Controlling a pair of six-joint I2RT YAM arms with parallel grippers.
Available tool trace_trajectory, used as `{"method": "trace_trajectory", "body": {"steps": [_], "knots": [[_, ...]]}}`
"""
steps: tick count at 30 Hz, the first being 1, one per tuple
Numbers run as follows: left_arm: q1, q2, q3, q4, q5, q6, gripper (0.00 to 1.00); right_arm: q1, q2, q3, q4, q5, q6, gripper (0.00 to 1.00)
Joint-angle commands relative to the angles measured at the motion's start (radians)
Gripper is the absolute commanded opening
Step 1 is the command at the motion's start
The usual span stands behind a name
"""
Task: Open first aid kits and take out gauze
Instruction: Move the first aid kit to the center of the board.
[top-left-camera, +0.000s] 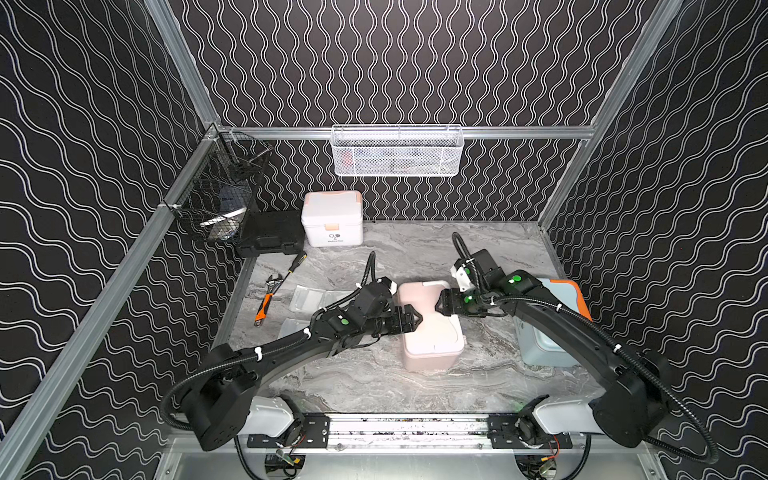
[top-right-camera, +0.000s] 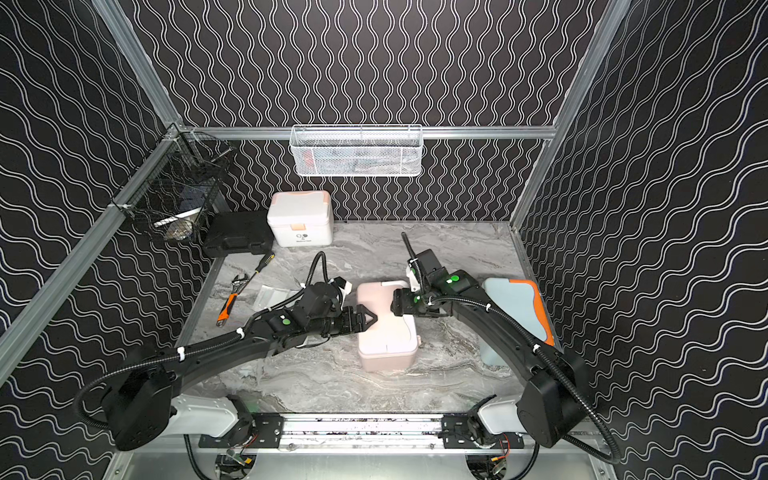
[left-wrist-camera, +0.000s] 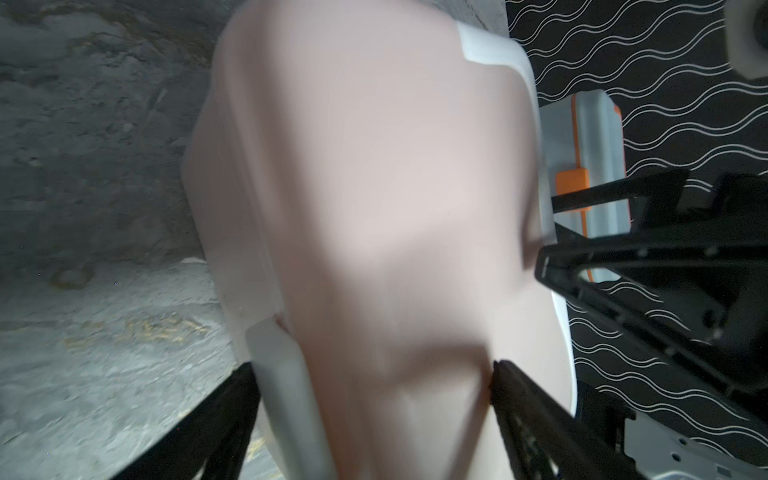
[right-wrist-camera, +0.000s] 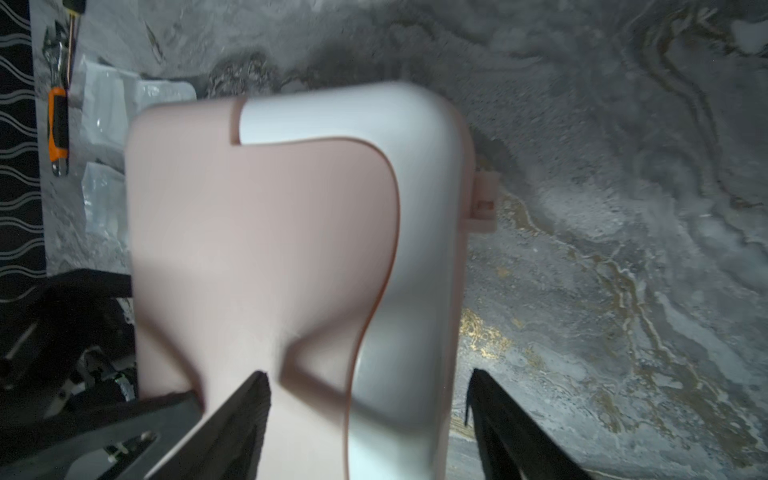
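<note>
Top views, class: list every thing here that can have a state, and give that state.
pink kit: upright, lid down, between both grippers.
white kit: upright, lid shut.
blue kit: lid shut, partly hidden.
black case: shut.
gauze packets: out of the kits, flat on the table.
left gripper: open, at the pink kit.
right gripper: open, at the pink kit.

A black wire basket (top-left-camera: 220, 191) hangs at the upper left of the frame in both top views. A white wire basket (top-left-camera: 397, 151) hangs on the back wall, top middle. Below the black basket, a flat black case (top-left-camera: 272, 235) lies on the gray stone-look table (top-left-camera: 374, 386). Just below the case, a screwdriver (top-left-camera: 298, 261) and an orange-handled wrench (top-left-camera: 268, 299) lie in a slanted line.
</note>
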Motion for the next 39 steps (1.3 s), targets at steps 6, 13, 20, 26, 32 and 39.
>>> {"method": "trace_trajectory", "body": {"steps": [6, 13, 20, 26, 32, 39], "knots": [[-0.014, 0.113, 0.024, 0.15, -0.072, -0.092, 0.91, -0.052, -0.12, 0.021, 0.046, 0.039, 0.019, 1.0], [-0.037, 0.174, 0.029, 0.202, -0.116, -0.132, 0.92, -0.052, -0.242, -0.01, 0.036, -0.049, 0.079, 1.0], [-0.107, 0.302, 0.119, 0.246, -0.171, -0.163, 0.92, -0.052, -0.345, -0.074, -0.024, -0.078, 0.089, 1.0], [-0.118, 0.401, 0.191, 0.291, -0.174, -0.181, 0.92, -0.049, -0.35, -0.064, -0.073, -0.043, 0.098, 1.0], [-0.118, 0.36, 0.21, 0.268, -0.213, -0.154, 0.93, -0.049, -0.362, -0.057, -0.092, -0.035, 0.103, 1.0], [-0.118, 0.18, 0.167, 0.148, -0.302, -0.099, 0.99, -0.049, -0.416, -0.047, -0.14, -0.044, 0.12, 1.0]]}}
